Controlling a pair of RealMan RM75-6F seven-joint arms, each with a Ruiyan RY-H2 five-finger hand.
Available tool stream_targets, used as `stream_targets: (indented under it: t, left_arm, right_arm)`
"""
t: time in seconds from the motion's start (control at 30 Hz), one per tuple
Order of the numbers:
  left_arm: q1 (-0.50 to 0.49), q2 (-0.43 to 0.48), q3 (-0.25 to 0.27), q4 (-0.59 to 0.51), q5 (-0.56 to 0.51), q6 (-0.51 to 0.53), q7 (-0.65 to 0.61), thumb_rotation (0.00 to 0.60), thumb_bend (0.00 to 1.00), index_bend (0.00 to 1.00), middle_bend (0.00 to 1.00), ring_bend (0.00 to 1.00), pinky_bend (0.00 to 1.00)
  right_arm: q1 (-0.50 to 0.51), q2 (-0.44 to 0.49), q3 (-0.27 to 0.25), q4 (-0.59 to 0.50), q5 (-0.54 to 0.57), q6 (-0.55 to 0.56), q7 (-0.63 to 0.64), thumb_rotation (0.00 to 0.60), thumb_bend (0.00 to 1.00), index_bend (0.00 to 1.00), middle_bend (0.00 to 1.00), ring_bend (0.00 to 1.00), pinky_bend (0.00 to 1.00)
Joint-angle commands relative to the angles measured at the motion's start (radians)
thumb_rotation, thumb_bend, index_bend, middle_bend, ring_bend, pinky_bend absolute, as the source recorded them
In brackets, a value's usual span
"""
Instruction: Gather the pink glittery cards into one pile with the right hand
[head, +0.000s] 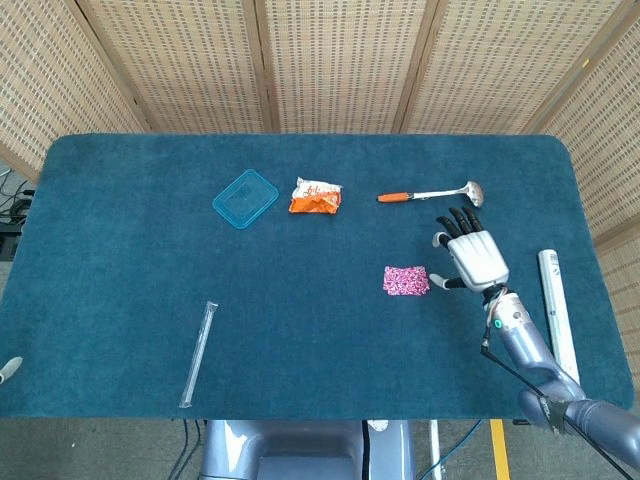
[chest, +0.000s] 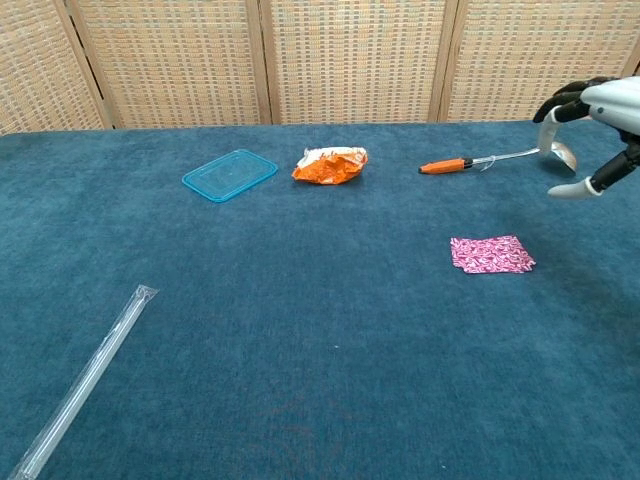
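Item: cards (head: 405, 281), one pink pile flat on the desk (head: 120, 250), so we judge gathering done. Right hand (head: 475, 257) beside them, fingers spread, empty.

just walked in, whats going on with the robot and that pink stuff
The robot's right hand hangs open above the blue table, to the right of the pink glittery cards and touching nothing. The cards lie in one small pile on the cloth. The ladle and snack bag lie apart from it.
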Motion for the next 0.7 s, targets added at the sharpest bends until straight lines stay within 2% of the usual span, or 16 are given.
stream_targets:
  t: [0.03, 0.33, 0.7]
  left_arm:
    - [-0.002, -0.013, -0.002, 0.006, 0.021, 0.014, -0.005, 0.6, 0.05, 0.0, 0.0, 0.0, 0.0]
    - [-0.009, -0.031, 0.008, 0.011, 0.069, 0.021, -0.006, 0.6, 0.05, 0.0, 0.0, 0.0, 0.0]
    - [-0.032, -0.039, 0.027, 0.001, 0.101, -0.022, -0.014, 0.6, 0.05, 0.0, 0.0, 0.0, 0.0]
  right_arm:
    - [-0.078, 0.061, 0.01, -0.098, 0.037, 0.087, -0.03, 0.6, 0.32, 0.38, 0.18, 0.0, 0.0]
    - [-0.26, 0.167, -0.02, -0.268, 0.04, 0.314, -0.084, 0.6, 0.34, 0.38, 0.19, 0.0, 0.0]
    - [-0.407, 0.243, -0.074, -0.367, -0.019, 0.462, -0.102, 0.6, 0.34, 0.38, 0.19, 0.0, 0.0]
